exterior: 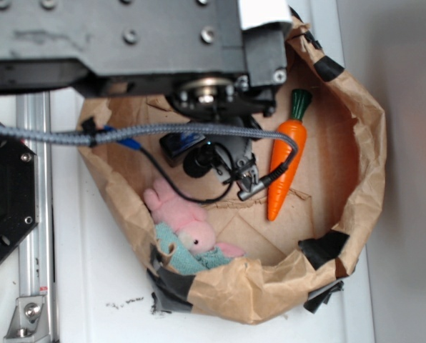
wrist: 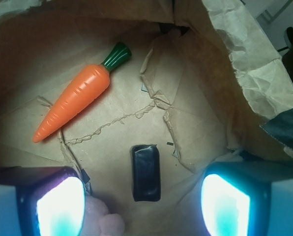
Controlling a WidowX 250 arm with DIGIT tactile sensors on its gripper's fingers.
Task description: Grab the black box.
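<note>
Inside the crumpled brown paper bag [exterior: 356,143], the exterior view shows an orange plastic carrot [exterior: 284,161] beside a pink-and-teal plush bunny [exterior: 188,229]; the gripper shows below the arm. From the wrist, the small glossy black box [wrist: 146,172] lies on the bag floor between the gripper's [wrist: 142,206] wide-spread fingers [wrist: 60,206] — untouched; the carrot sits well apart.

A rolled-down brown paper bag [exterior: 356,179] sits at the centre of the exterior view and holds everything else. On its floor, the long orange plastic carrot [exterior: 284,166] lies at the right of the frame, and the pink plush rabbit [exterior: 179,213] lies at the lower left, on a teal cloth [exterior: 176,256]. In the wrist view the small glossy black rectangular box [wrist: 146,172] lies low at centre, between the two lit gripper fingers [wrist: 60,206], apart from both. The carrot lies at upper left, well apart from the box.
</note>
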